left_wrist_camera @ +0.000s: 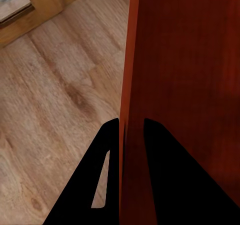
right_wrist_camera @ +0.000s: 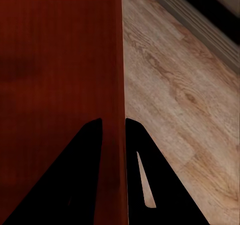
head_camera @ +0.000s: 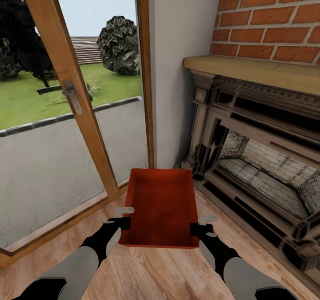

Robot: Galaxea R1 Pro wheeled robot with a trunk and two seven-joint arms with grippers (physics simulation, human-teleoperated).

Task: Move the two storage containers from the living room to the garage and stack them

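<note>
At the lower centre of the head view, the red-orange rectangular open-top storage container [head_camera: 161, 206] is held above the light wood plank floor [head_camera: 146, 273] between the two arms, its open top facing up and its interior empty. The left gripper [head_camera: 123, 217] meets the container's left long wall near the close end, and the right gripper [head_camera: 201, 224] meets the right long wall at a matching position. In the left wrist view, the left gripper [left_wrist_camera: 131, 127] has one dark finger on each side of the thin wall, closed onto it; in the right wrist view, the right gripper [right_wrist_camera: 114, 126] clamps the opposite wall in the same manner. The container therefore lies between the two grippers, gripped on both sides and extending forward from them toward the frame centre. Beyond it, the wood-framed glass door [head_camera: 66, 95] fills the upper left of the frame, and the red brick fireplace [head_camera: 266, 108] occupies the right. Judged status: the first container is lifted but remains in the living room. Remaining steps appear to be transport to the garage, placement on its floor, retrieval of a second container, and stacking. That second container's location cannot be determined here.
</note>
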